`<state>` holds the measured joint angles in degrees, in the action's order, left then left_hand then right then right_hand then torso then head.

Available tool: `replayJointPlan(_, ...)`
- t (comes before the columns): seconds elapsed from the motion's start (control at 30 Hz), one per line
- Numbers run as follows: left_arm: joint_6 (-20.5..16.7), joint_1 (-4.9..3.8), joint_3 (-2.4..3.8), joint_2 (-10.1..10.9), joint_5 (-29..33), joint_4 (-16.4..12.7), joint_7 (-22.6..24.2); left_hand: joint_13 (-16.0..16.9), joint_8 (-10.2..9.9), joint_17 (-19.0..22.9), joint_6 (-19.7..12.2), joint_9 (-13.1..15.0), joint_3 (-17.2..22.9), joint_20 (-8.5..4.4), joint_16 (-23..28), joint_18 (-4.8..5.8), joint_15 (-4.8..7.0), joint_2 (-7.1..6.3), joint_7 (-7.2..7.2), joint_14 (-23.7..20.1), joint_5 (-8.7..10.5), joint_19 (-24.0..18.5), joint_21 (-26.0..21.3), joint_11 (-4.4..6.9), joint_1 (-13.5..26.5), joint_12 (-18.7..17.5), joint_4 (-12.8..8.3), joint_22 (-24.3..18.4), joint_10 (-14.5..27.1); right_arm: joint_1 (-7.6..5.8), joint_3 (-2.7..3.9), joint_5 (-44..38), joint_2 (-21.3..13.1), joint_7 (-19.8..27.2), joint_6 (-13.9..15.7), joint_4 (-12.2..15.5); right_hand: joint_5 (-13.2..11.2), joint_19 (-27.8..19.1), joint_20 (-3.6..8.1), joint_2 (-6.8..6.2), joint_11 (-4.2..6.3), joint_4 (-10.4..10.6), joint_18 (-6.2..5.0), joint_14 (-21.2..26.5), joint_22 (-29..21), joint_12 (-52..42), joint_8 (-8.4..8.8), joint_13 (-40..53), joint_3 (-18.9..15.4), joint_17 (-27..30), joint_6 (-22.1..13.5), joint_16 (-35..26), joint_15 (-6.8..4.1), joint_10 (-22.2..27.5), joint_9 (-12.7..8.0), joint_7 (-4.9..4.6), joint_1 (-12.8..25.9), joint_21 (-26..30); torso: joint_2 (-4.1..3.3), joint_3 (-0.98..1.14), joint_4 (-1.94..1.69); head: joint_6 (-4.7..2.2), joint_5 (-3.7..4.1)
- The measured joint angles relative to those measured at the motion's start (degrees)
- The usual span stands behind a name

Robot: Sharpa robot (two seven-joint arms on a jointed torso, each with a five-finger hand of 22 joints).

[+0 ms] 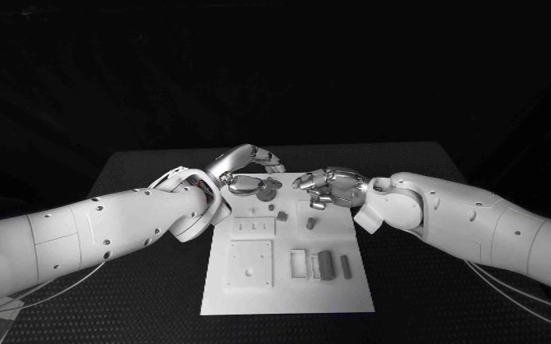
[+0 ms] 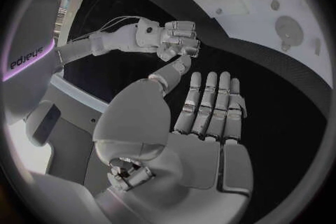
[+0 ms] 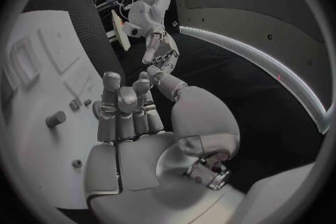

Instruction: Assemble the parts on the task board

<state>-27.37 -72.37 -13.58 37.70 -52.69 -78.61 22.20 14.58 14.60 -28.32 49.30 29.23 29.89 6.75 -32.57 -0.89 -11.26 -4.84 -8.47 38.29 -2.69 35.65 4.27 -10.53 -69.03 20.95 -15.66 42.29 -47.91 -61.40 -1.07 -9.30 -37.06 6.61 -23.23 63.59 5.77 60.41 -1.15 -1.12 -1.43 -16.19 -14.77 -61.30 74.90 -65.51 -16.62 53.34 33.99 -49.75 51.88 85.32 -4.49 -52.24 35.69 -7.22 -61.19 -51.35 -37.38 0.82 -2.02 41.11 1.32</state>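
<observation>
Both hands hover over the board's point(image 1: 287, 280) far edge, palms facing each other, apparently poised to pick up parts. Left hand point(image 1: 247, 170) is released, fingers extended, grasping nothing; right hand point(image 1: 330, 185) has fingers partly curled, also holding nothing. Grey parts point(image 1: 327, 264) lie near the board's near right corner, well apart from both hands; a peg point(image 1: 311, 222) stands just below the right hand.

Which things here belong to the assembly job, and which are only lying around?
For the job:
- task board
- grey parts on it, such as the round disc and the upright peg
- left hand and right hand, both over the board's far end, holding nothing

Just there:
- black table
- cables by the left arm
</observation>
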Motion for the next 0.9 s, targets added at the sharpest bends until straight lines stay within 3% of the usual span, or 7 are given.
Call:
replayJointPlan(0.2, 0.0, 0.00, 0.00, 1.3, 0.8, 0.0, -0.3, -0.2, -0.3, 0.0, -0.6, -0.1, 0.0, -0.06, 0.2, 0.01, 0.00, -0.98, -0.22, 0.0, 0.00, 0.1, 0.0, -0.21, 0.5, -0.1, 0.0, -0.1, 0.2, -0.87, -0.01, -7.6, -0.1, 1.4, 7.0, 0.8, 0.0, 0.2, 0.23, -1.23, 0.00, -0.1, 0.12, -0.2, 0.0, -0.6, 0.32, 0.0, -0.9, 0.0, -0.3, 0.3, 0.21, 0.0, -0.1, -0.32, 0.6, -0.2, -0.02, 0.01, -0.01, 0.07, -0.07)
replayJointPlan(0.43, 1.0, -0.06, 0.01, 2.7, 1.8, 0.9, -1.9, -0.7, -0.7, 0.0, -1.2, -0.2, -1.6, -0.55, 0.2, 0.01, -0.08, -3.55, -1.46, 0.3, 0.00, 1.0, 0.0, -0.21, 3.1, -0.4, 1.6, -0.3, 0.2, -1.28, -0.02, -25.9, 0.1, 2.7, 19.8, 2.0, 0.0, 0.4, 0.35, -3.12, -0.33, -0.1, 0.26, -0.4, 0.0, -0.8, 1.16, -0.2, -2.1, 0.1, -1.0, 0.3, 0.41, -0.1, -0.4, -1.03, 1.9, -0.2, -0.10, 0.01, -0.05, 0.14, -0.19)
replayJointPlan(0.57, 1.8, -0.11, 0.01, 3.2, 1.9, 1.4, -3.3, -0.8, -0.6, 0.0, -1.0, -0.2, -1.8, -0.91, 0.2, 0.02, 0.24, -3.83, -1.69, 0.8, 0.00, 1.6, 0.0, -0.21, 3.4, -0.4, 2.0, -0.3, 0.2, -1.79, -0.02, -36.5, 0.7, 2.7, 26.4, 2.3, 0.0, 0.5, 0.53, -4.16, -0.73, -0.1, 0.65, -0.6, 0.0, -0.8, 2.00, -0.4, -2.4, 0.3, -1.6, 0.3, 0.62, -0.1, -0.7, -1.09, 2.0, -0.2, -0.14, 0.01, -0.05, 0.23, -0.35)
replayJointPlan(0.83, 3.4, -0.26, 0.01, 3.5, 0.6, 1.3, -6.2, -0.9, 0.0, -1.3, -0.5, -0.1, -2.0, -2.57, -1.8, 0.02, 2.27, -5.36, -2.17, 4.9, 0.00, 5.9, 0.9, 0.76, 4.3, 0.3, 2.7, -0.4, -2.2, -2.80, 0.03, -53.9, 1.1, -0.3, 33.4, 5.3, 0.0, 0.5, 0.52, -6.24, -1.35, 0.1, 0.85, -0.7, 0.0, -0.8, 2.66, -0.8, -2.9, 0.5, -2.8, 0.3, 0.90, 0.5, -1.1, -1.45, 2.3, -0.2, -0.15, 0.01, -0.04, 0.59, -0.65)
replayJointPlan(0.9, 3.7, -0.28, 0.00, 3.5, 0.1, 1.2, -6.8, -0.9, 0.0, -1.4, -0.5, -0.1, -2.1, -2.66, -1.8, 0.02, 2.27, -5.58, -2.17, 4.9, 0.00, 5.9, 0.9, 0.73, 4.5, 0.4, 2.8, -0.5, -2.4, -2.82, 0.03, -58.1, 1.5, -1.7, 34.6, 6.2, 0.0, 0.5, 0.52, -6.82, -1.44, 0.2, 0.81, -0.5, 0.0, -0.8, 2.78, -0.9, -3.0, 0.5, -2.9, 0.3, 1.12, 0.6, -1.2, -1.54, 2.7, 0.0, -0.15, 0.01, 0.01, 0.70, -0.69)
